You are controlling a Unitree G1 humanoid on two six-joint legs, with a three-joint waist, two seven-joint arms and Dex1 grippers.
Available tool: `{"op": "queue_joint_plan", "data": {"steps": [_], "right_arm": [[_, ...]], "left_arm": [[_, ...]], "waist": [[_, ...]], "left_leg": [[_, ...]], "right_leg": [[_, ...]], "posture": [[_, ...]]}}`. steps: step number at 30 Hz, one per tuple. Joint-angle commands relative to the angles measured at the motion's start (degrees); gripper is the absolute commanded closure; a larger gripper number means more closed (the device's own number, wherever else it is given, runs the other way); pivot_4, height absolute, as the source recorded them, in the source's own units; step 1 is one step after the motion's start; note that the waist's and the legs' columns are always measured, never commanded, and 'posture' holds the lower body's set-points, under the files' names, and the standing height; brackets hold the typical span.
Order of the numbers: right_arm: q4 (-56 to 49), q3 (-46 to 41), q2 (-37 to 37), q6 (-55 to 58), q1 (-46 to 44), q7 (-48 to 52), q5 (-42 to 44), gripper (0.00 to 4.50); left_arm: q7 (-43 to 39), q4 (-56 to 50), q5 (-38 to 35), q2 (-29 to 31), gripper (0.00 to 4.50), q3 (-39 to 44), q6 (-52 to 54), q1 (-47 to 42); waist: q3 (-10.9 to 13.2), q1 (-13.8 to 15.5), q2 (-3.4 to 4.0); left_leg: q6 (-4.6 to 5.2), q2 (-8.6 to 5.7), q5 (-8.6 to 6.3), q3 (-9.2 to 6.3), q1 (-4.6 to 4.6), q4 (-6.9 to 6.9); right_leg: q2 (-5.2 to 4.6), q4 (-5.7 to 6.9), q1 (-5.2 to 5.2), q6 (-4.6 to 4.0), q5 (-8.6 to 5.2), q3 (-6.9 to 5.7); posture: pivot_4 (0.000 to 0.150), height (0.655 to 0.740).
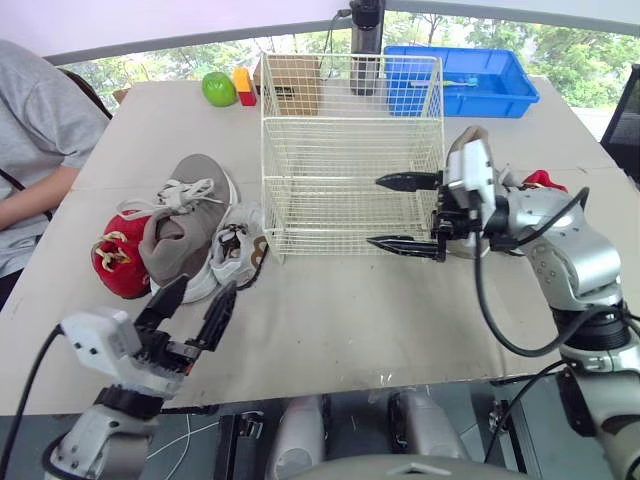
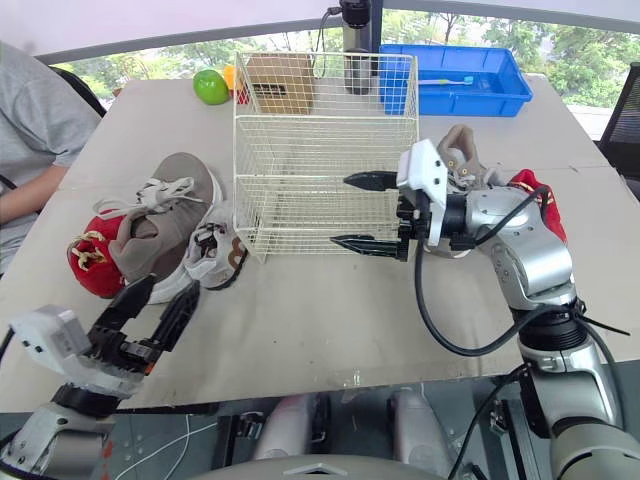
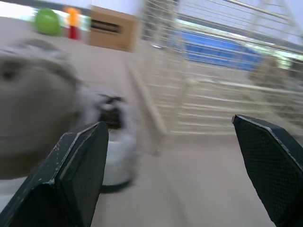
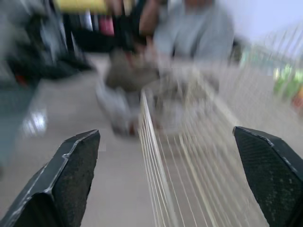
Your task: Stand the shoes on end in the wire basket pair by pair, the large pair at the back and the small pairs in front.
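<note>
Six shoes lie around your basket (image 1: 350, 150), a tall cream cage of thin wire on the matte tan desk (image 1: 380, 320). Left of it sit a large grey mesh shoe (image 1: 180, 225) with white laces, a rounded red shoe (image 1: 118, 262) touching it, and a small white shoe (image 1: 236, 250) just beside the wire. Right of it lie a beige shoe (image 2: 460, 152), a small white one and a second red shoe (image 2: 532, 186). Your right pincer (image 1: 382, 212) is spread wide at the basket's right front corner; your left pincer (image 1: 200, 292), also apart, hangs near the grey mesh shoe.
</note>
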Motion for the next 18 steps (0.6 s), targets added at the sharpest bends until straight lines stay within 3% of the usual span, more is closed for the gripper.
{"op": "queue_joint_plan", "data": {"steps": [1,11,18], "right_arm": [[-4.2,-0.8,1.5,-2.2,1.3,-1.5,2.7,0.05],[-10.1,2.0,2.4,-0.5,6.0,-5.7,4.2,0.05],[-14.4,3.6,2.2,1.1,8.1,-8.8,5.1,0.05]], "left_arm": [[4.9,-2.4,2.6,-0.8,0.00,2.9,-0.7,0.5],[14.2,0.5,12.4,5.3,0.00,4.1,7.2,-6.6],[19.2,9.0,16.5,11.2,0.00,1.4,19.1,-20.1]], "waist": [[0.0,0.0,0.00],[0.0,0.2,-0.03],[0.0,0.2,-0.06]], "left_leg": [[0.00,0.00,0.00,0.00,0.00,0.00],[-0.01,-0.03,0.00,0.01,-0.01,0.02],[-0.03,-0.03,0.02,0.00,0.03,0.03]], "right_leg": [[0.00,0.01,0.00,0.00,0.00,-0.02],[-0.04,0.02,0.01,-0.01,0.00,-0.02],[-0.01,0.21,0.01,-0.01,0.00,-0.12]], "posture": [[0.150,0.7400],[0.150,0.7400],[0.150,0.7400]]}}
